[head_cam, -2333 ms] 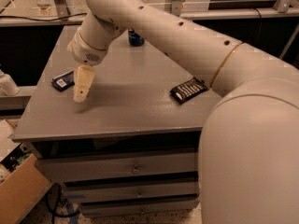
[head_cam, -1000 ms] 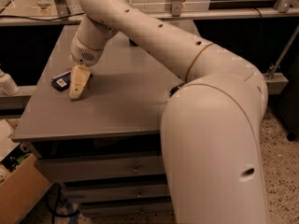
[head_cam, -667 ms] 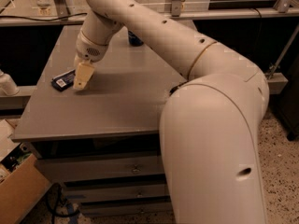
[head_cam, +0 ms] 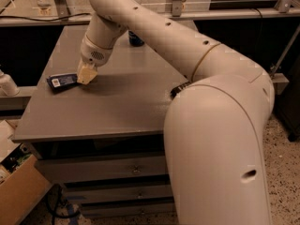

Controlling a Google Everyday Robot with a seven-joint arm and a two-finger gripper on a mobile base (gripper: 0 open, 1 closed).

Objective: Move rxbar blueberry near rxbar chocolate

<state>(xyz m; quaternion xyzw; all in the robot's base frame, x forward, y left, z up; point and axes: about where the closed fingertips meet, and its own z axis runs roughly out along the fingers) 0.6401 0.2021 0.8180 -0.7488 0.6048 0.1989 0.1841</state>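
Beige gripper touches the right end of the slim dark-blue rxbar blueberry wrapper at the grey table's left edge; its hold cannot be told. This looks like the grasping step. Next, the bar must travel right toward the barely visible black rxbar chocolate wrapper.

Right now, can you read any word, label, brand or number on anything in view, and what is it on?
No text can be read.
rxbar blueberry: a white label patch near its left end, print too small to read.
rxbar chocolate: mostly hidden behind the arm, no lettering shows.
gripper: at the blueberry bar's right end, no markings.
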